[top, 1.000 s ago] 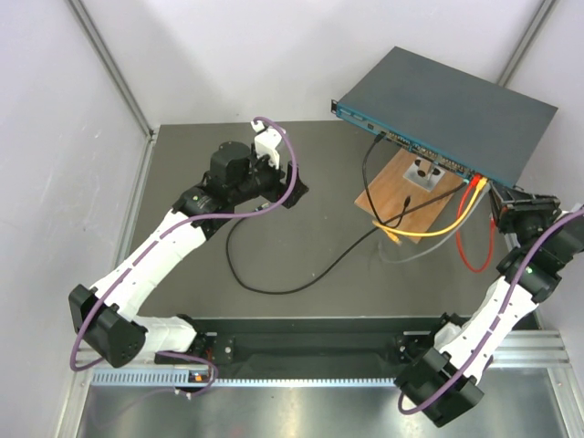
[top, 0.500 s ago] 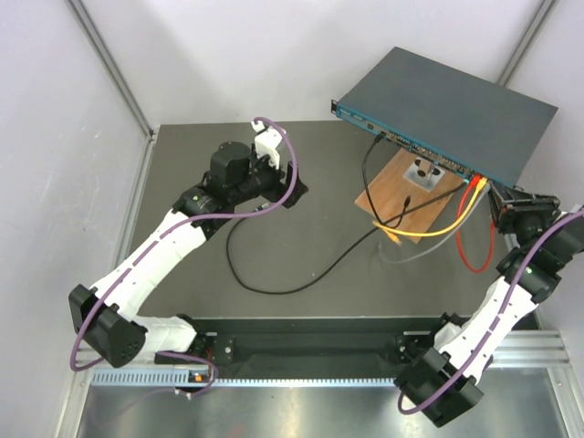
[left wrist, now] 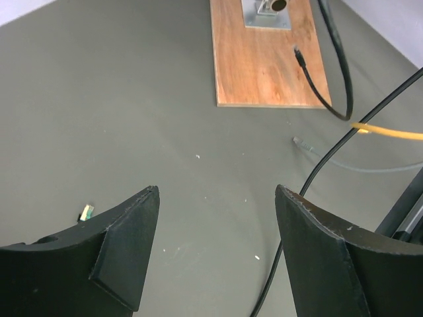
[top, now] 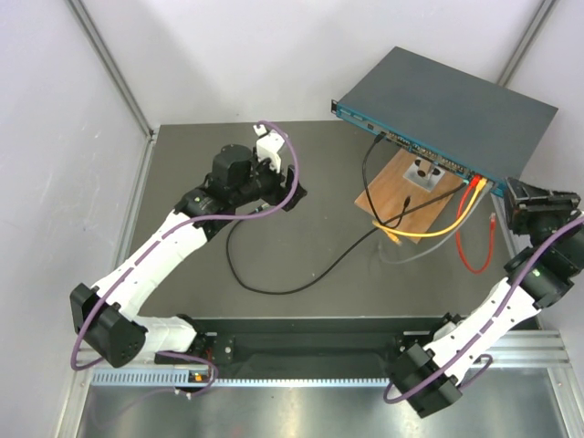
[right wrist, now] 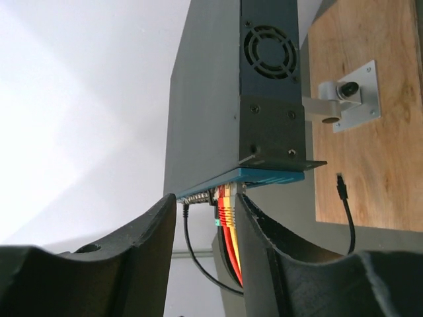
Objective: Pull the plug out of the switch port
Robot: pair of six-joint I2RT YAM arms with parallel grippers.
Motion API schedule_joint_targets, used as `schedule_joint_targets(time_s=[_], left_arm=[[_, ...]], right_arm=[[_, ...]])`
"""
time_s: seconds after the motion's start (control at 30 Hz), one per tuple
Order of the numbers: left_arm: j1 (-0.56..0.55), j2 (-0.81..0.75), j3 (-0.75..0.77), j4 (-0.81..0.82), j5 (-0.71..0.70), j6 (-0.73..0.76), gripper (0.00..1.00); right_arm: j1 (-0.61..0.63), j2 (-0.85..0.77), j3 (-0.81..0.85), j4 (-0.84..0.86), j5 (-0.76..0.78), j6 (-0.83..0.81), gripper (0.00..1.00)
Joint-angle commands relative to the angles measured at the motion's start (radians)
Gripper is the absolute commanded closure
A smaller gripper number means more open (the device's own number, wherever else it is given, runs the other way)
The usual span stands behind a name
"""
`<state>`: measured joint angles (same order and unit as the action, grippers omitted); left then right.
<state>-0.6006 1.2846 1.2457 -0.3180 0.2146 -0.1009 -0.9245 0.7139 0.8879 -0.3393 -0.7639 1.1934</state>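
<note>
1. The switch (top: pixel 456 105) stands at the far right of the table (top: pixel 182 182). It is turned at an angle, so its teal face (top: pixel 411 146) looks to the near left.
2. At the right end of this face, red and yellow cables are plugged in side by side. The right wrist view shows their plugs (right wrist: pixel 226 210) sitting in the sockets.
3. The red cable (top: pixel 467 260) makes a loop on the table near the right corner of the switch. One end of it (top: pixel 494 219) lies free on the table, just left of the right gripper (top: pixel 525 193).
4. The right gripper is just right of that corner and does not touch the switch. Its fingers (right wrist: pixel 152 231) are parted and nothing is between them. Through the gap, its camera sees the plugged cables farther off.
5. The left gripper (top: pixel 294 187) is over the far middle of the table, well apart from the switch. Its fingers (left wrist: pixel 129 231) are spread wide and hold nothing.
6. A wooden board (top: pixel 392 187) with a metal bracket (top: pixel 424 172) lies just near the teal face. The free tip of a short black lead (left wrist: pixel 301 53) rests on it.
7. A long black cable (top: pixel 274 287) curves over the table from the board toward the left arm. A yellow cable (top: pixel 438 230) passes by the near corner of the board.
</note>
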Motion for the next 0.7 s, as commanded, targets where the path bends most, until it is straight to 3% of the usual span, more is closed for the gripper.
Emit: schedule_joint_targets(time_s=[0.0,0.23,0.67], left_arm=[[0.001,-0.016,-0.005,0.017,-0.003,0.023,0.25],[0.001,-0.013,-0.011,0.017,-0.001,0.020,0.25],[0.001,0.002,0.000,0.025,0.009,0.007,0.26]], right_arm=[[-0.030,0.032,0.048,-0.026,-0.074,-0.068,0.59],[-0.030,-0.021,-0.021,-0.104,-0.080,-0.101,0.58],[0.018,0.018,-0.058,0.020,-0.068,-0.034,0.56]])
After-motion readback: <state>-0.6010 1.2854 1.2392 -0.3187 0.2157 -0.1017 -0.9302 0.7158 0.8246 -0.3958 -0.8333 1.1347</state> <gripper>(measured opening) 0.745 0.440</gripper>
